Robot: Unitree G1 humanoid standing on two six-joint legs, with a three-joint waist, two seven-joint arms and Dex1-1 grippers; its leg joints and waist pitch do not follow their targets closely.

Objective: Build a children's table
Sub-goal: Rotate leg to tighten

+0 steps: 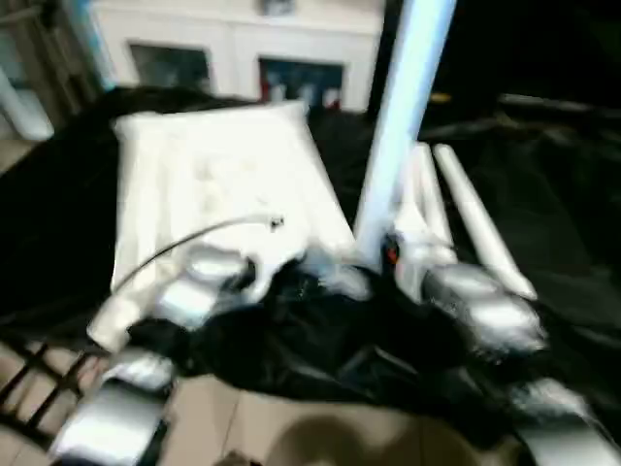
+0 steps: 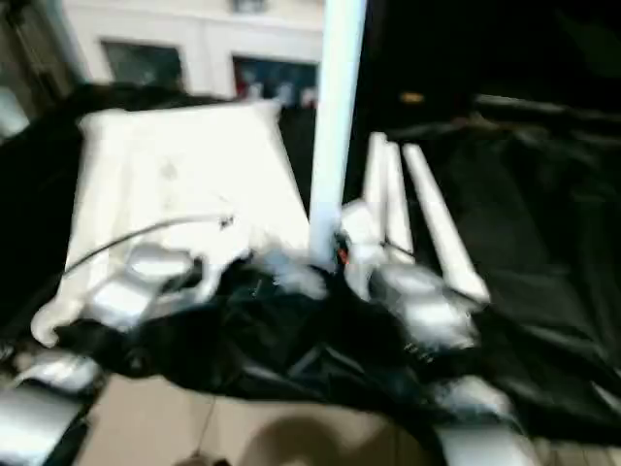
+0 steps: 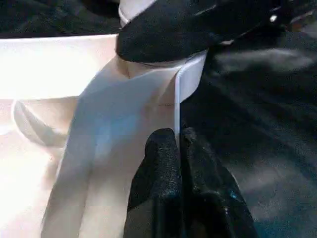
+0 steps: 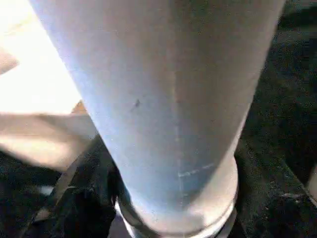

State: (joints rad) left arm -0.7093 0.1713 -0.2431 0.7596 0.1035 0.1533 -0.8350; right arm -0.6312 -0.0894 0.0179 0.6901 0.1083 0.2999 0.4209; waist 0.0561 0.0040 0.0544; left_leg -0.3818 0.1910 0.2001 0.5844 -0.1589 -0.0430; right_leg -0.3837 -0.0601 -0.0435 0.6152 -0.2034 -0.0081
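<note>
Left tool (image 3: 179, 148) pinches the tabletop's (image 1: 209, 170) thin rib; right tool's state unclear.

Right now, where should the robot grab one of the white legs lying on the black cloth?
Probably around the middle of the outermost loose leg. It lies flat with bare black cloth on its outer side, so come from above, jaws across the round tube. Its other side lies close to another leg.

- A lived-in room, a home or a mock-up of one.
- A white cabinet (image 1: 233, 53) with glass doors stands along the back wall.
- Pale floor tiles (image 1: 262, 427) underfoot.
- A black cloth (image 1: 543, 184) is spread over the work surface.
</note>
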